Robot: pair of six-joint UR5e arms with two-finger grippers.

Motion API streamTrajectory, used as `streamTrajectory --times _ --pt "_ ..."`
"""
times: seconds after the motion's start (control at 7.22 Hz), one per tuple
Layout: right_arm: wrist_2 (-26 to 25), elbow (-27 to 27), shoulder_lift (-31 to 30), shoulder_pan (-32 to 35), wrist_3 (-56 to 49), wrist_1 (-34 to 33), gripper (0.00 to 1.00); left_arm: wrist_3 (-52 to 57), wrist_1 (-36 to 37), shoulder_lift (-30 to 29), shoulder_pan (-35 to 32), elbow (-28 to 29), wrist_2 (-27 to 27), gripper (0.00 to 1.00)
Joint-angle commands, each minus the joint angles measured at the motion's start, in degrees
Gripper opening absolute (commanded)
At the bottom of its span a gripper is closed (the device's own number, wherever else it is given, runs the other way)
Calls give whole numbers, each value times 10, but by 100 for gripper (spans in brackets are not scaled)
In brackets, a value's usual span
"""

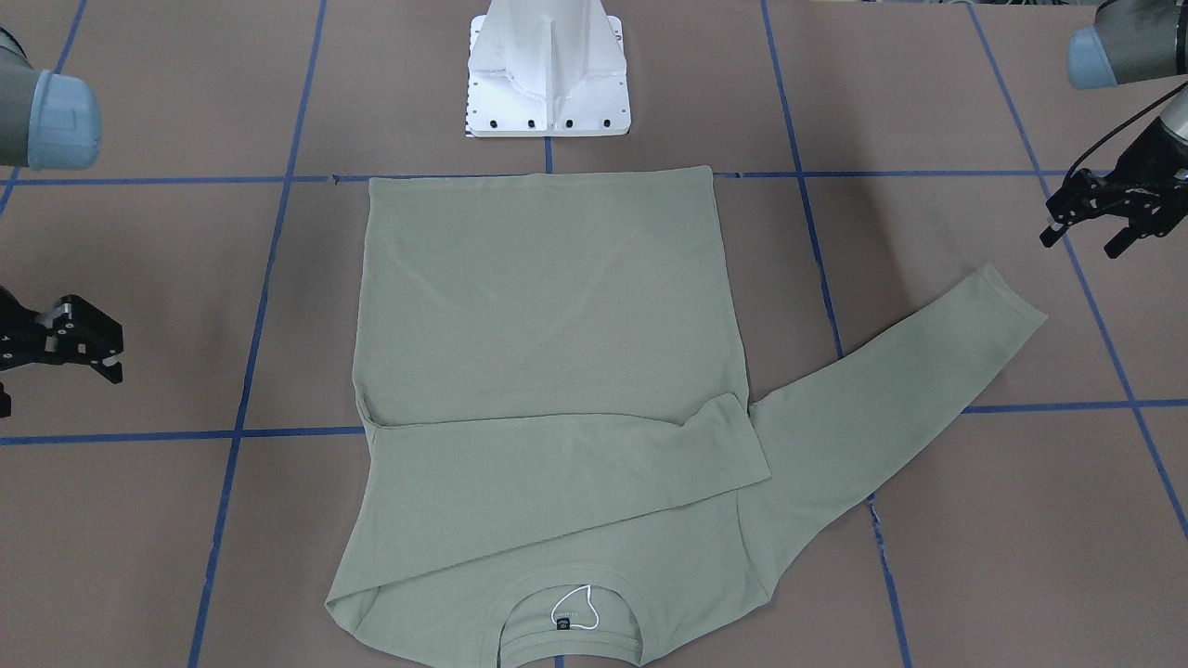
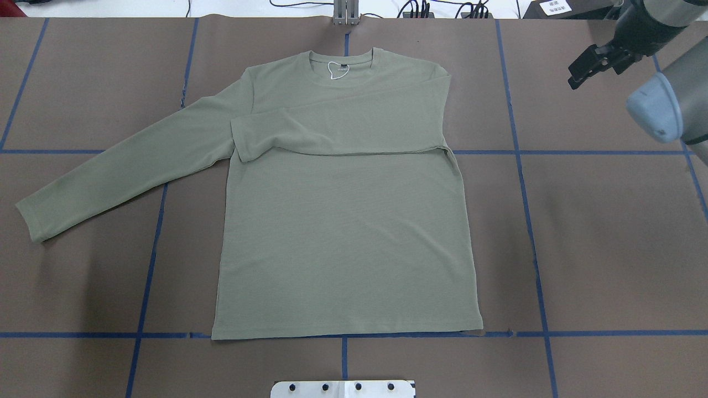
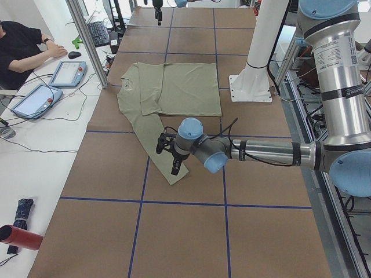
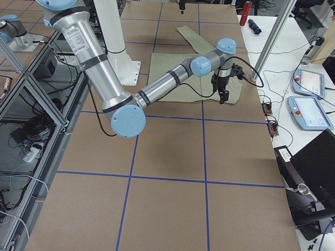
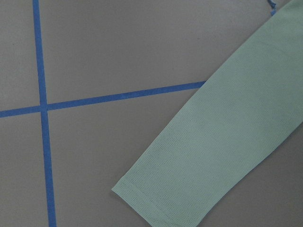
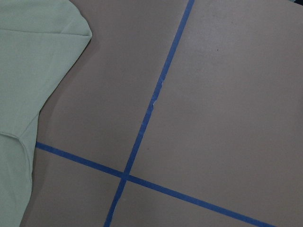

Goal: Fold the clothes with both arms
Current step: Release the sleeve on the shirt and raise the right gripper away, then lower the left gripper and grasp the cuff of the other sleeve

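One shirt [image 2: 343,232] lies flat on the tabletop [image 2: 581,249], hem toward the robot. Nearest you, the left tool [image 1: 1081,243] hangs spread and empty just beside the cuff [image 5: 156,198] of the one outstretched sleeve [image 2: 127,166], whose long axis runs diagonally away to the shoulder. The second sleeve [image 2: 332,130] lies folded across the chest. Farthest off, the right tool [image 2: 600,66], also spread and empty, hovers well apart from the neckline [image 2: 343,61].
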Motion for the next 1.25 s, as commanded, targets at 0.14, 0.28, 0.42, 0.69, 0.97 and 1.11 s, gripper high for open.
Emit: streamTrajectory --times 0.14,0.28,0.42,0.69,0.97,1.11 --pt "0 15 -19 3 -3 0 100 -79 -85 -7 116 59 84 100" --pt "0 15 -19 3 -3 0 100 -76 -90 -9 127 59 84 93" --pt "-1 15 -19 3 -3 0 100 -73 -95 -12 136 59 85 80" --pt "-1 14 -20 3 -3 -1 100 -45 -96 -12 159 58 116 71" --pt "-1 14 -21 3 -2 -1 100 -32 -96 -10 159 58 118 64" --pt "0 15 -22 3 -2 -1 100 -31 -96 -8 159 58 118 51"
